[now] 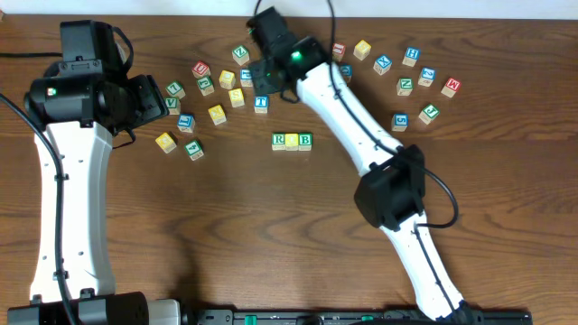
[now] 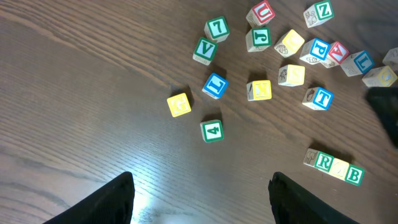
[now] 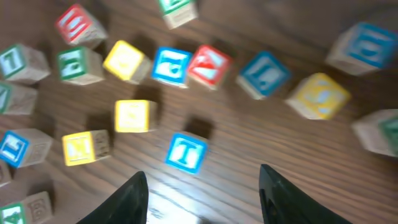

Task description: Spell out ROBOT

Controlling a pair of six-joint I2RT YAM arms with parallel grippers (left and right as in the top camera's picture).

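Observation:
A row of three blocks lies mid-table: a green R (image 1: 279,140), a yellow block (image 1: 292,140) and a green B (image 1: 305,140). The row also shows in the left wrist view, with the R (image 2: 323,162) and the B (image 2: 354,175). A blue T block (image 3: 186,152) lies loose just ahead of my right gripper (image 3: 202,193), which is open and empty above the table. In the overhead view the T (image 1: 261,103) sits just below my right gripper (image 1: 264,77). My left gripper (image 2: 202,205) is open and empty at the left (image 1: 153,97).
Several loose letter blocks are scattered at the back left, among them a green 4 (image 2: 212,130), a blue L (image 2: 215,85) and a yellow block (image 2: 179,104). More blocks lie at the back right (image 1: 411,56). The right arm (image 1: 361,126) crosses the table's middle.

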